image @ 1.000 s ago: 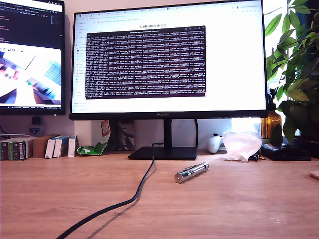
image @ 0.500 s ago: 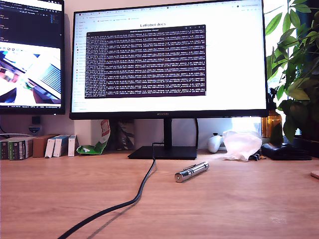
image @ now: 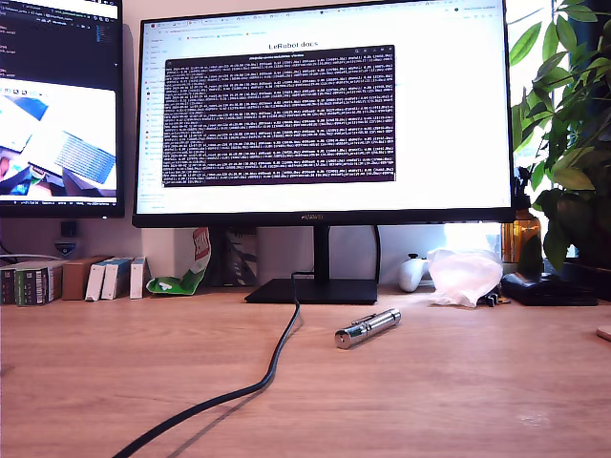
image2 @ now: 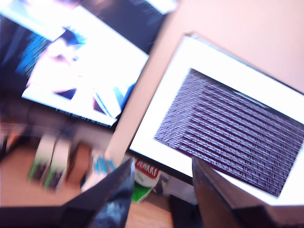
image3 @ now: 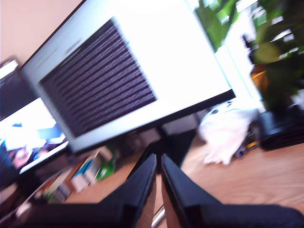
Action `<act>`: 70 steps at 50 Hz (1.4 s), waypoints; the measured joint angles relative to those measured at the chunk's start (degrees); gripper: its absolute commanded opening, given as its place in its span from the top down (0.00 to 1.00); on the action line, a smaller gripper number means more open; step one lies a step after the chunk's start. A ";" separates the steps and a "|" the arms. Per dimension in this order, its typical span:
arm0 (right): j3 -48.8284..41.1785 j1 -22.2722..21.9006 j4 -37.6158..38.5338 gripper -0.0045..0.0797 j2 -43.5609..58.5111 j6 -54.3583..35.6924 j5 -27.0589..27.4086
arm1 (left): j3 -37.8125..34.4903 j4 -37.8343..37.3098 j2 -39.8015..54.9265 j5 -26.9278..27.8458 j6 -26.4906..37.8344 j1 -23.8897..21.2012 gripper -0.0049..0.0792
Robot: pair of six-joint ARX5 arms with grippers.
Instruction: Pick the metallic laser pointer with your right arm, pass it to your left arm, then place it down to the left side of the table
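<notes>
The laser pointer [image: 368,328] lies untouched on the counter [image: 458,391] (nothing grasped): our first tool [image2: 161,190] spread, our second tool [image3: 158,180] nearly pressed together.

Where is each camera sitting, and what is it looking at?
Exterior view: low over the table, facing the big monitor and the metallic laser pointer; no arm shows.
First wrist view: on my first gripper, aimed up at both monitors; its jaws stand apart.
Second wrist view: on my second gripper, facing the monitor, the white plastic bag and the plant; its jaws are nearly together.
All three share the big monitor.
</notes>
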 measured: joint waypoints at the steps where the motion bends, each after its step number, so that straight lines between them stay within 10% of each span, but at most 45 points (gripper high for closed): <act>1: 0.55 0.00 -0.48 0.96 0.61 -1.31 -0.09 | 0.87 -0.02 0.00 0.83 2.27 0.00 0.54; 28: 34.91 0.00 -24.33 0.95 39.56 -21.20 -7.06 | 22.23 -13.20 28.96 8.31 17.92 0.00 0.60; 46: 54.90 7.96 -34.73 0.71 72.32 -32.02 -7.06 | 32.00 -19.45 44.89 11.30 24.79 -0.02 0.67; 70: 63.95 20.50 -29.53 0.58 86.20 -97.98 3.15 | 33.31 -17.77 48.72 11.47 24.79 -0.35 0.67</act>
